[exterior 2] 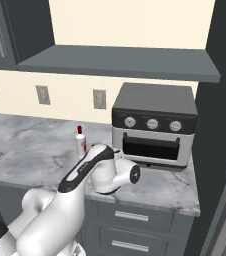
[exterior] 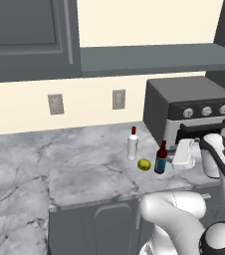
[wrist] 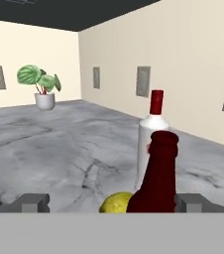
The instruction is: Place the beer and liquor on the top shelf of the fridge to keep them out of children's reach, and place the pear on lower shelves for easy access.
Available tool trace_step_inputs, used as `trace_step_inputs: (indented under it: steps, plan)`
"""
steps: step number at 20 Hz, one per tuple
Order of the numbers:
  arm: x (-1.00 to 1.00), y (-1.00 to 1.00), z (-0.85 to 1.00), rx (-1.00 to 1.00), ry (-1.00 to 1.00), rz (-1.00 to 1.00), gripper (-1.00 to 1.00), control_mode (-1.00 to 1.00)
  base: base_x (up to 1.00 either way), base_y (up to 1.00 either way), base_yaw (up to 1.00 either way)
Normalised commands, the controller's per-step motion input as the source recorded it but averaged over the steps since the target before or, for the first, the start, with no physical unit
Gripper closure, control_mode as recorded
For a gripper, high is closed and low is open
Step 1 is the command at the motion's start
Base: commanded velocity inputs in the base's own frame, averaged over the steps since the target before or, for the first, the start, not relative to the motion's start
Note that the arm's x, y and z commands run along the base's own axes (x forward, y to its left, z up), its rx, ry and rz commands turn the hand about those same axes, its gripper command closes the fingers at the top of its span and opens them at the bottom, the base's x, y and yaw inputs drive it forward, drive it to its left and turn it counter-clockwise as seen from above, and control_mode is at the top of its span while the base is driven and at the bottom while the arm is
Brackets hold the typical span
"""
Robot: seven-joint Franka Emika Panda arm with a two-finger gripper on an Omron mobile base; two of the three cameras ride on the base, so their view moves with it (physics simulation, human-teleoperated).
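**Claw facing the beer, nothing grasped**

Claw (exterior: 176, 160) stood released and empty, jaws spread wide, level with the desk (exterior: 84, 164) and facing the beer (exterior: 160, 158) from the oven side. You had it low and horizontal, which suits taking the bottle by its body rather than its thin neck. In the hand view the beer's dark neck sat right of the middle between the two tips, close by the right one.

The three items stood bunched near the front of the desk: the pear (exterior: 144, 164) just beside the beer, the liquor (exterior: 132, 145) a little behind both and apart from them. From the hand view the pear peeked out at the beer's foot and the liquor rose right behind it, so a long push forward would likely knock one or both.

The toaster oven (exterior: 194, 112) crowded the arm's side; the desk's front edge lay close below the beer. Open room stretched away across the marble toward the wall. The fridge's shelves were out of sight from where you stood.
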Motion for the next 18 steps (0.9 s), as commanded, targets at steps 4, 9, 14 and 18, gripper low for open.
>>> trace_step_inputs:
  steps: [4, 9, 14, 18]
  plan:
    - [0.20, -0.03, -0.05, 0.01, 0.00, 0.00, -1.00, -1.00, 0.00, 0.00, 0.00]
    - [0.22, 0.00, -0.06, 0.00, 0.00, 0.00, -1.00, -1.00, 0.00, 0.00, 0.00]
    - [0.22, 0.00, -0.14, 0.00, 0.00, 0.00, -1.00, -1.00, 0.00, 0.00, 0.00]
    - [0.23, 0.00, -0.16, 0.00, 0.00, 0.00, -1.00, -1.00, 0.00, 0.00, 0.00]
